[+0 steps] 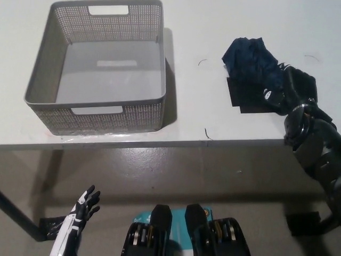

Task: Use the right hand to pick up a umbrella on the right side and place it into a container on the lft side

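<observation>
From the head view, the black right hand (287,93) lies on the near end of the umbrella (251,64), a crumpled dark-blue fabric bundle on the right of the white counter (202,106). Whether its fingers have closed on the bundle I cannot tell. The soft, loose cloth could slip or unfurl if only a fold is pinched, and trailing fabric might snag the rim of the basket (96,101) at the left, a grey perforated plastic tub with cut-out handles. The white left hand (84,205) hangs open, low at the left.
</observation>
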`<state>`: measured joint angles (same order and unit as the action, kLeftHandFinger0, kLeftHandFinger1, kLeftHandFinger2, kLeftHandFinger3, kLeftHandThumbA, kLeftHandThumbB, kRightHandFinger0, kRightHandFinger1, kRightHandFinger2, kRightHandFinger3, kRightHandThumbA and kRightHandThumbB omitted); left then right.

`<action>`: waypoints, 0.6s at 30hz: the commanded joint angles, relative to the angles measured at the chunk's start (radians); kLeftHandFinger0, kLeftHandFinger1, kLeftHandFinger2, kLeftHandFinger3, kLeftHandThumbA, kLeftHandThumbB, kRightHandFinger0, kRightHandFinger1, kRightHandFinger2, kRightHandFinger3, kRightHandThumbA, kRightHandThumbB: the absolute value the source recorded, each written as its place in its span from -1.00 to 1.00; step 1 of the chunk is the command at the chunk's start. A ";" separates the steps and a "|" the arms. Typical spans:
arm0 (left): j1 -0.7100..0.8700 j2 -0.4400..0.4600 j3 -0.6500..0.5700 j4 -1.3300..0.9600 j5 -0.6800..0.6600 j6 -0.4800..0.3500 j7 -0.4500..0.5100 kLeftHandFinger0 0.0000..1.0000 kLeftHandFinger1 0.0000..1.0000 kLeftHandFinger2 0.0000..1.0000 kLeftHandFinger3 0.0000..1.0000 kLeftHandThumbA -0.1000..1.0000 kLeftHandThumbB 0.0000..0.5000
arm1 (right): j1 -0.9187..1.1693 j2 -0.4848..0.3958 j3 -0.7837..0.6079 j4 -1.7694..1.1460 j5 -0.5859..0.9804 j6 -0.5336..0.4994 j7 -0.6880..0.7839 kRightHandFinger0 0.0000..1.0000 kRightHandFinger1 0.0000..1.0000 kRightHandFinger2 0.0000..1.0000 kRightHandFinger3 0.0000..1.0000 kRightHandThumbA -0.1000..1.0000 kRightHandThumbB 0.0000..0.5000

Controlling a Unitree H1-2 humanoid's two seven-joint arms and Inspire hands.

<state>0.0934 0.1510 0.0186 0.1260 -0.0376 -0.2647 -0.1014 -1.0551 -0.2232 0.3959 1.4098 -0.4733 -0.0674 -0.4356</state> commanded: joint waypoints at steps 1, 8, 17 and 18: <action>0.000 0.012 0.004 -0.011 -0.019 -0.010 -0.017 1.00 1.00 1.00 1.00 1.00 -0.21 | -0.129 -0.029 -0.010 -0.025 0.000 -0.092 -0.092 -1.00 -0.40 0.57 0.54 -1.00 -0.36; 0.008 0.014 0.006 -0.004 -0.019 -0.019 -0.013 1.00 1.00 1.00 1.00 1.00 -0.22 | -0.288 -0.027 0.013 -0.100 -0.036 -0.090 -0.061 -1.00 -0.66 0.47 0.45 -1.00 -0.22; 0.015 0.011 0.005 0.000 0.001 -0.027 -0.001 1.00 1.00 1.00 1.00 1.00 -0.26 | -0.426 0.048 0.067 -0.172 -0.087 -0.110 -0.042 -1.00 -1.00 0.00 -0.24 -1.00 -0.16; 0.015 0.011 0.005 0.000 0.000 -0.028 -0.001 1.00 1.00 1.00 1.00 1.00 -0.25 | -0.433 0.055 0.071 -0.179 -0.090 -0.107 -0.041 -1.00 -0.99 0.07 -0.20 -1.00 -0.13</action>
<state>0.0964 0.1507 0.0189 0.1418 -0.0459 -0.2649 -0.1006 -1.2626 -0.2082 0.4329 1.3519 -0.5062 -0.0907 -0.4409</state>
